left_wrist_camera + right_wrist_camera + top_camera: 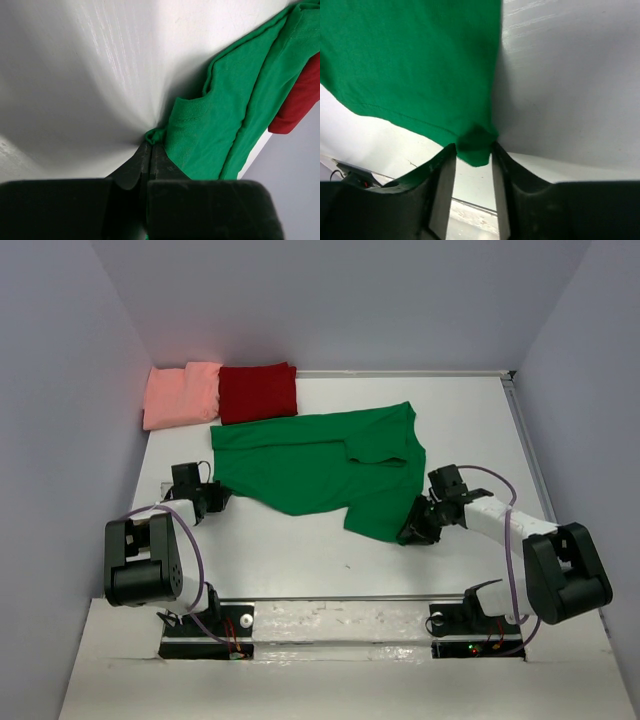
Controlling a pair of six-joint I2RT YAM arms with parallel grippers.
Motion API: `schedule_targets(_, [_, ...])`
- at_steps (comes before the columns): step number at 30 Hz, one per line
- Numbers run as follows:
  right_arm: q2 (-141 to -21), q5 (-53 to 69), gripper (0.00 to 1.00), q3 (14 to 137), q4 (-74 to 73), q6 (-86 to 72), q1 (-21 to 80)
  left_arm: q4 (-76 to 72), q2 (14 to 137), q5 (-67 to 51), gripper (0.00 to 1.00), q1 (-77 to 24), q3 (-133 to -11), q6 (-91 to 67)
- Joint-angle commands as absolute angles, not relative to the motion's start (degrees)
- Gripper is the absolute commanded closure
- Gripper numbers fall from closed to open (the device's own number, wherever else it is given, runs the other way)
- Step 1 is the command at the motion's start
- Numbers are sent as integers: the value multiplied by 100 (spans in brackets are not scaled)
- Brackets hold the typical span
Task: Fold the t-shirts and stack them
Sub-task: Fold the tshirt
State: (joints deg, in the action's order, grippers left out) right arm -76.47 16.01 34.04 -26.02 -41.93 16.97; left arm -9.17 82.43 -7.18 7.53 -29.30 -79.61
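Right gripper [473, 148] straddles green t-shirt [410, 60] corner, jaws apart.

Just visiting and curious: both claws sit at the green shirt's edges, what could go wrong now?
The right claw has only a corner of the green t-shirt between its jaws; that could slip out on lifting. The left claw is shut on a thin edge, which might pull free. The shirt lies rumpled, so the fold may turn out crooked.

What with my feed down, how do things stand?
Left gripper shut on edge of bright green fabric t-shirt. Right gripper open, straddling its near corner. Salmon-pink folded shirt and dark red folded shirt side by side, far left. Nothing blocking.
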Motion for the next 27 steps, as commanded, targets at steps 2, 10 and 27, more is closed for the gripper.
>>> schedule_targets(2, [-8042, 1301, 82, 3217, -2496, -4104, 1749, -914, 8235, -791, 100, 773, -3067, -7980])
schedule_targets(10, [-7726, 1143, 100, 3690, -3084, -3999, 1749, -905, 8165, -888, 100, 773, -3032, -7972])
schedule_targets(27, [-7497, 949, 100, 5466, -4764, -3516, 1749, 368, 7296, -2082, 100, 800, -3234, -7225])
